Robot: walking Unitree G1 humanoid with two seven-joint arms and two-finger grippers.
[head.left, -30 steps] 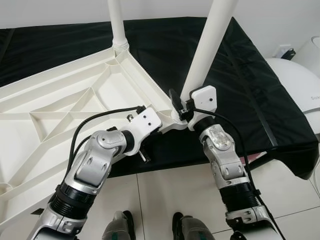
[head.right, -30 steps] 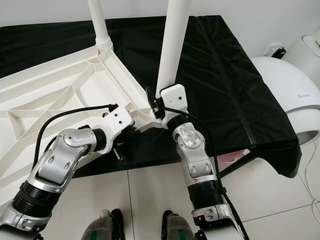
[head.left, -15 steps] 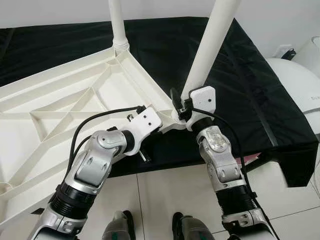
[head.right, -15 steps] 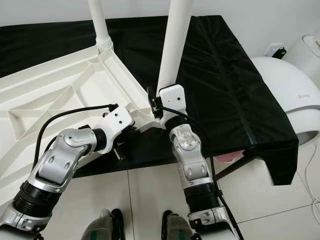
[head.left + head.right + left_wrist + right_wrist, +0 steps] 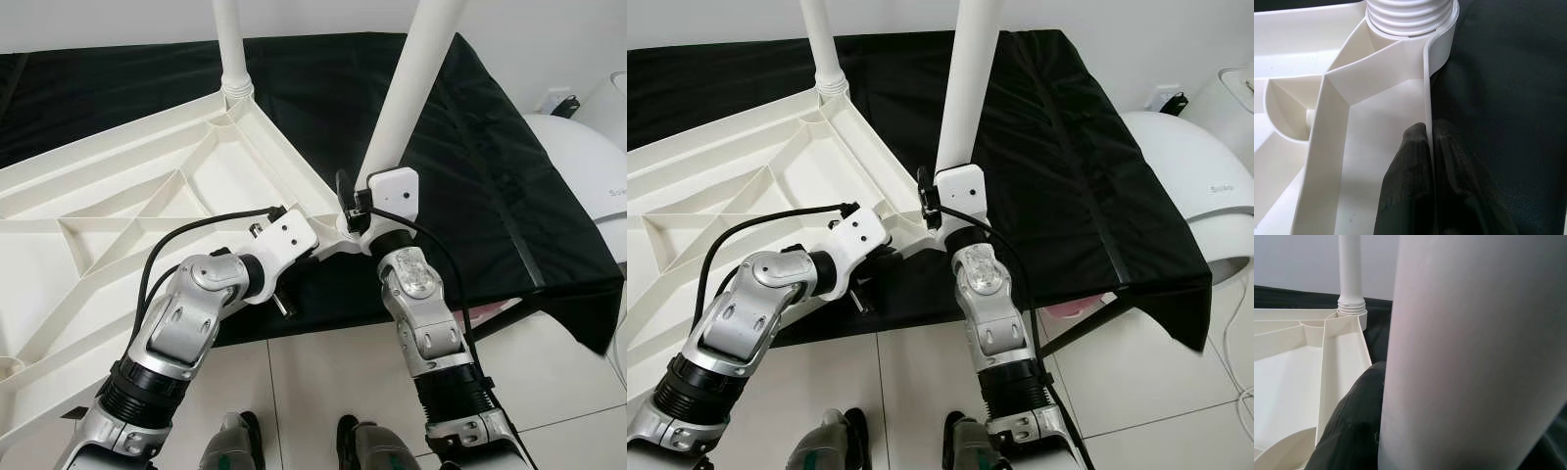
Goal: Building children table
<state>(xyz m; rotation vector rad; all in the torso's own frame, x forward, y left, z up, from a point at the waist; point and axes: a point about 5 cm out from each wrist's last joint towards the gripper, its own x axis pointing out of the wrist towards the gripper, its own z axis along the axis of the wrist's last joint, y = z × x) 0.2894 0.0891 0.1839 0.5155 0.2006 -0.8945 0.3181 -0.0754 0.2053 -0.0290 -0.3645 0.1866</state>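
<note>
Nearest, the rim of the upturned white tabletop [image 5: 118,225] is pinched between the fingers [image 5: 1408,161] of the left gripper [image 5: 1429,147]. Just beyond, the near table leg [image 5: 407,93] is clasped low down at the corner by the right gripper [image 5: 353,201]. Farther back, a second leg [image 5: 228,44] is seen upright in the tabletop's far corner.

Upturned white plastic tabletop with two legs standing up

The tabletop [image 5: 127,211] lies underside up on a black cloth, its ribs forming triangular cells. A white leg [image 5: 230,44] stands upright in the ribbed socket at the far corner. A second white leg [image 5: 409,88] rises from the near corner, leaning slightly to the right, its foot at the corner socket.
</note>
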